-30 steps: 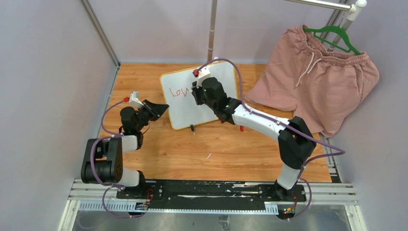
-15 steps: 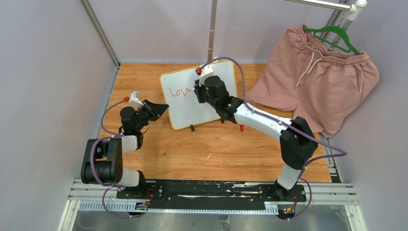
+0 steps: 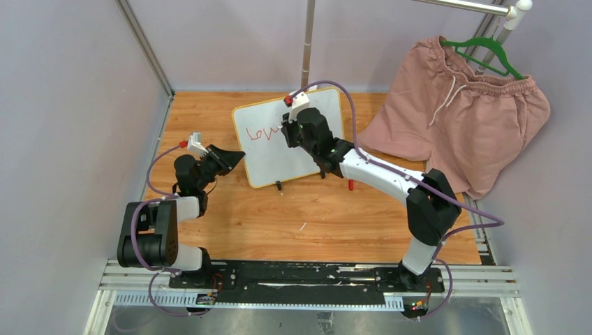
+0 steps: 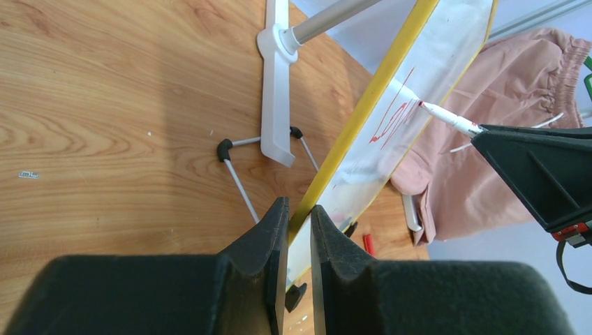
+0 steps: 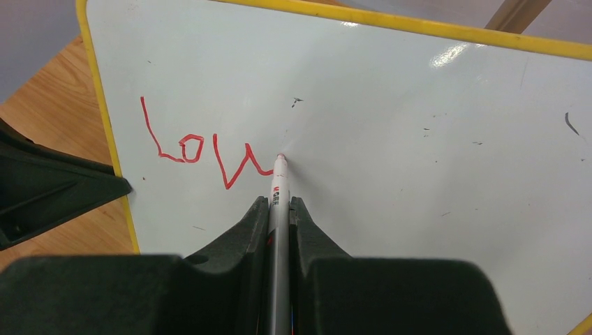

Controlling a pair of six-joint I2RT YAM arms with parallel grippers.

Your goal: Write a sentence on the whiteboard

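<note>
— Where is the whiteboard (image 3: 279, 160) sitting?

— It is standing at the far middle of the tabletop (image 3: 279, 216), propped on small black feet and leaning back, with its writing face looking toward the arms. Its long axis is running left to right, and the right end is turned a little farther away.

— Is anything holding it?

— The left pincer (image 4: 299, 216) is clamping the yellow frame at the board's left edge. The frame is sitting right between the two fingers.

— And the other arm?

— The right pincer (image 5: 279, 209) is gripping a marker (image 5: 280, 178), closed tight around the barrel. The marker is lying in line with the fingers and pointing straight out at the board, its red tip touching the white face.

— What is showing on the board?

— The red writing (image 5: 202, 150) is running along the board's long axis in the upper left part, reading roughly "Lov". The marker tip is resting at the end of the last stroke.

— Anything else around?

— Pink shorts (image 3: 454, 118) are hanging from a green hanger (image 3: 482, 49) at the far right, near the board's right edge. A metal pole (image 3: 308, 42) is rising behind the board.
</note>
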